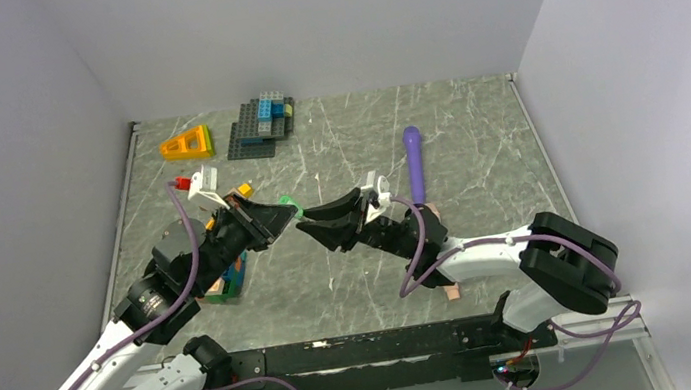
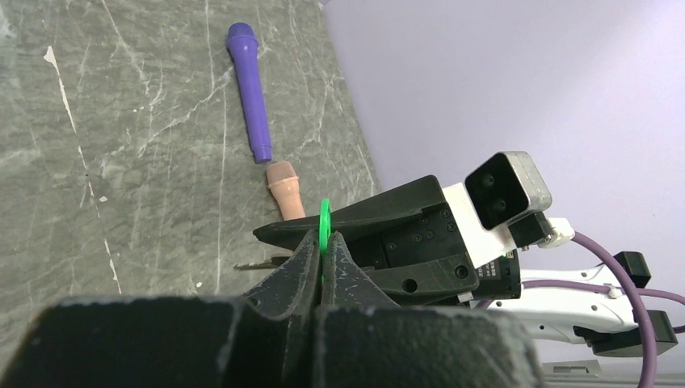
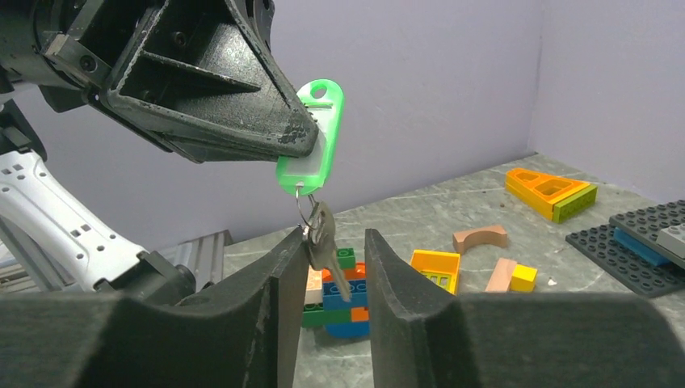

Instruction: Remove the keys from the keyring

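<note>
I note the left hand (image 3: 300, 139) clamped on the green tag (image 3: 323, 129), held above the table (image 3: 452, 202). The keyring (image 3: 302, 212) and keys (image 3: 321, 233) hang below it, between the right hand's (image 3: 333, 238) parted fingers.

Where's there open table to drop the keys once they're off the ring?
Best is the bare marble right of the purple stick, out to the table edge. Also free: the strip between the dark baseplate and that stick. The left side is crowded with loose bricks around the left arm.
</note>
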